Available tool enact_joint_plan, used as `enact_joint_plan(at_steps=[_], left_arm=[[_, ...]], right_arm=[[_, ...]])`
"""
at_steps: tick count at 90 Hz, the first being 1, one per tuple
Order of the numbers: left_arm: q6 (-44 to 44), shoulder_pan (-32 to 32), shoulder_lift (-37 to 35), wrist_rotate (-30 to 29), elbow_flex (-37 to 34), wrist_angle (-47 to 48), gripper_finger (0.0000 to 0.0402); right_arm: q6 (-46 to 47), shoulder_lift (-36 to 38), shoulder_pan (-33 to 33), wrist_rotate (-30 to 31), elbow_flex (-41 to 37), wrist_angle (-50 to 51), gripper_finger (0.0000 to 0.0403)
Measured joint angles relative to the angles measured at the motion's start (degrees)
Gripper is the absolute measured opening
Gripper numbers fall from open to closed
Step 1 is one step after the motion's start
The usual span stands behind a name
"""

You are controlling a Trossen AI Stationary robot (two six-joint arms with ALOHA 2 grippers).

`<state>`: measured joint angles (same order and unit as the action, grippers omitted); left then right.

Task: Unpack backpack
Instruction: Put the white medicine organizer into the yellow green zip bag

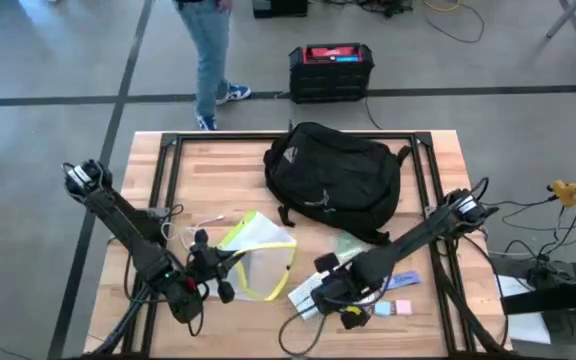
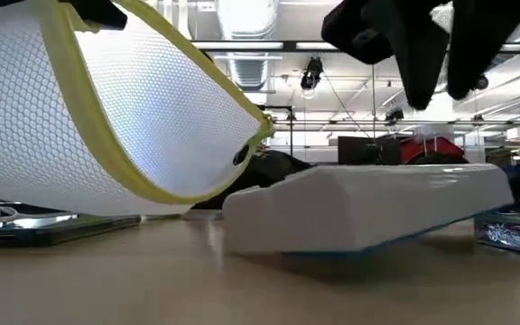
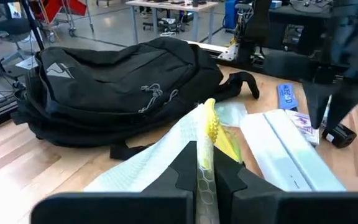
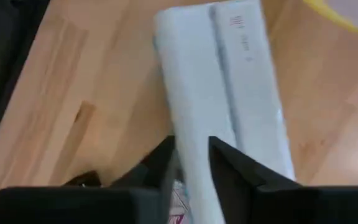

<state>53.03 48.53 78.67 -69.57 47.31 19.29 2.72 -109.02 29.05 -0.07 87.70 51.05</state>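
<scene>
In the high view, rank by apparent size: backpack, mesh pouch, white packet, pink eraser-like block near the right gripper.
1. backpack, clearly largest.
2. mesh pouch, pinched by the left gripper.
3. white packet, partly hidden under the right gripper, so its extent is unsure.
4. pink block, smallest.

Backpack (image 1: 333,175) at table's (image 1: 438,170) far side; mesh pouch (image 1: 258,255) before it.
</scene>
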Motion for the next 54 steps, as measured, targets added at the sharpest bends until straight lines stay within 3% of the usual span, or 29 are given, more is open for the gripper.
enact_joint_plan(at_steps=[27, 40, 54], left_arm=[[0.0, 0.0, 0.0, 0.0, 0.0, 0.0, 0.0], [0.0, 0.0, 0.0, 0.2, 0.0, 0.0, 0.0], [0.0, 0.0, 0.0, 0.2, -0.1, 0.0, 0.0]], right_arm=[[-5.9, -5.5, -2.5, 0.1, -0.1, -0.8, 0.0231], [-11.6, -6.2, -3.4, 0.8, -0.1, -0.8, 0.0262], [-19.5, -6.9, -3.6, 1.6, -0.1, -0.9, 0.0269]])
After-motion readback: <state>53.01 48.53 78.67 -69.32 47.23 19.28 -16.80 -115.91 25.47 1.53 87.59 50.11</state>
